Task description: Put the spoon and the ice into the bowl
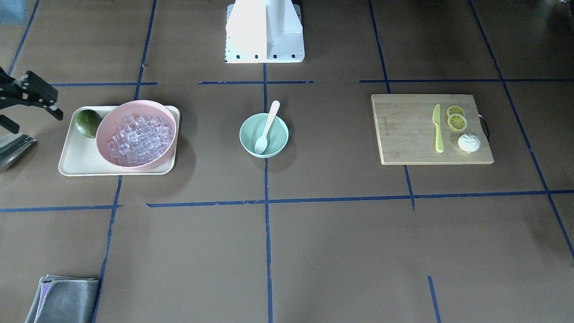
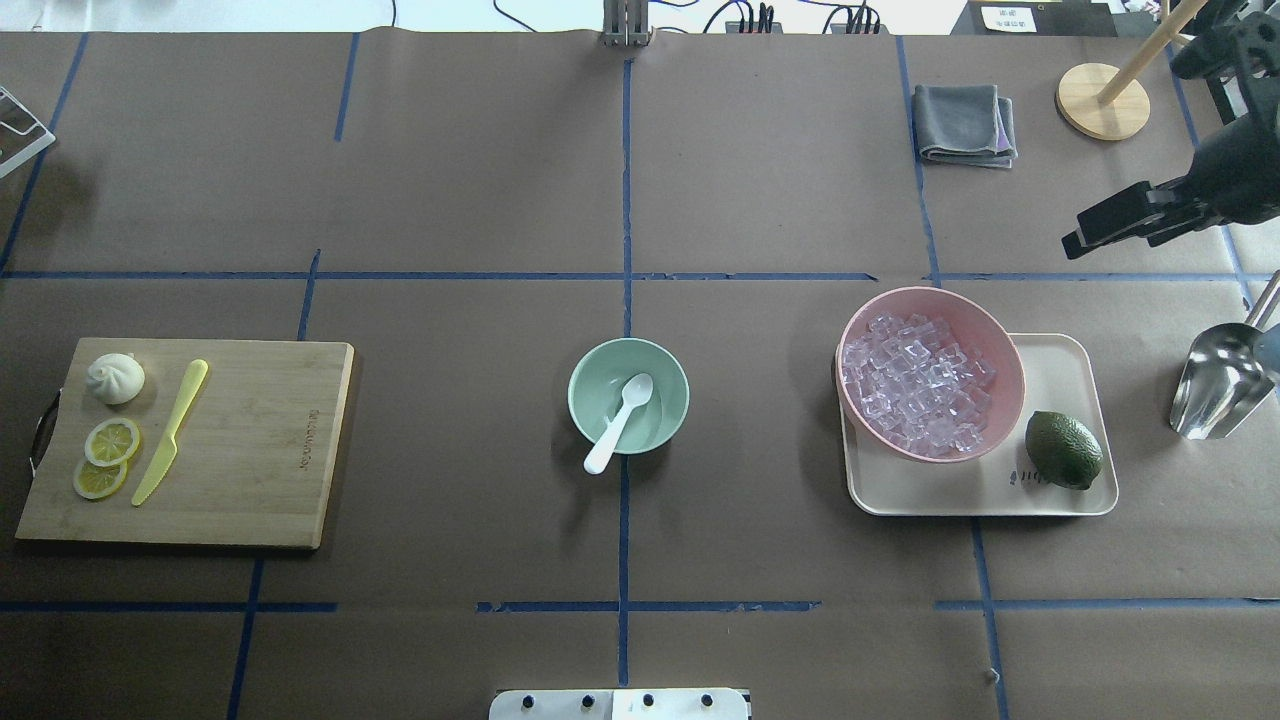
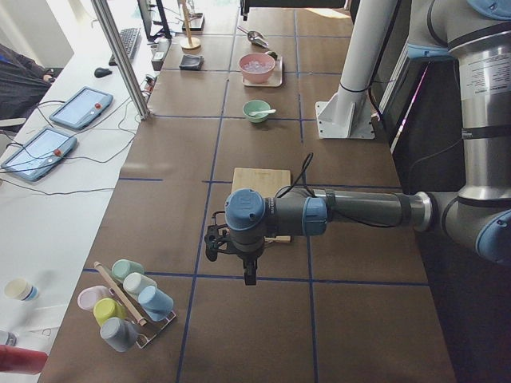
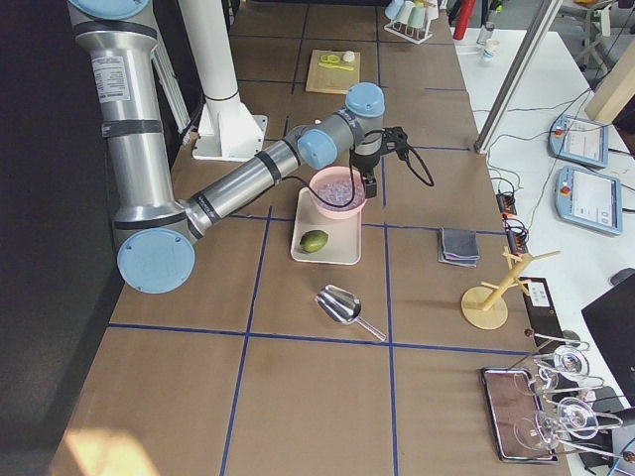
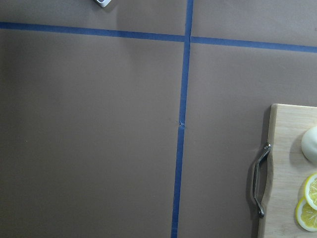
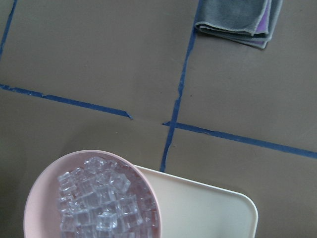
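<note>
The left gripper [image 3: 247,271] hangs past the cutting board [image 2: 200,445], well away; I cannot tell its jaws' state. At the centre of the bench [image 2: 450,200] the spoon [image 2: 620,420] lies in the bowl [image 2: 590,375]. The ice [image 2: 915,390] fills the pink bowl [image 2: 1005,350], robot-side and inward of the nearer right gripper [image 1: 39,122], whose jaws look parted but are partly cut off.

The black two-finger right gripper [image 2: 1085,232] is cropped by the overhead view's right edge, so its jaw gap is unclear. The shiny steel scoop [image 2: 1215,385] loses its handle there. The left gripper [image 3: 239,259] shows only from the side, seemingly too small to judge.
</note>
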You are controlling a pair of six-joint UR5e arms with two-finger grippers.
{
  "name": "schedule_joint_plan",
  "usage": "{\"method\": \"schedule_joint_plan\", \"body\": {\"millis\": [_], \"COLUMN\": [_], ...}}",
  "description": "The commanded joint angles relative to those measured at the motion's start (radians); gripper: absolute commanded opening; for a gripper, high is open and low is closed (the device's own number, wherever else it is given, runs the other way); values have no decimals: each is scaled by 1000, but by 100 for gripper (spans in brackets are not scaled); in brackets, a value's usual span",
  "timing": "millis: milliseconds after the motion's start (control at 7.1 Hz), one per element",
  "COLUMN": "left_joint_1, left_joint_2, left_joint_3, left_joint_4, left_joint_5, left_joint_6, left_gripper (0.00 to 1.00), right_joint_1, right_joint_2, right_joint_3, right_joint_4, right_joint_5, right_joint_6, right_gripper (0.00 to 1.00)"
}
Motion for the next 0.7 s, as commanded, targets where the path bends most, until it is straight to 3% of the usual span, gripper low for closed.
{"method": "schedule_joint_plan", "body": {"millis": [0, 282, 563], "left_joint_1": [0, 0, 0], "left_joint_2": [1, 1, 1], "left_joint_3": [-3, -1, -1], "left_joint_4": [0, 0, 0], "left_joint_5": [-3, -3, -3], "left_joint_6": [0, -2, -2], "left_gripper": [100, 100, 100], "right_joint_1": [-220, -355, -383], "right_joint_2": [34, 33, 35], "right_joint_3": [18, -11, -56], "right_joint_4": [4, 4, 4], "right_joint_5": [-213, -365, -373], "right_joint_6": [181, 243, 242], "right_gripper": [99, 99, 89]}}
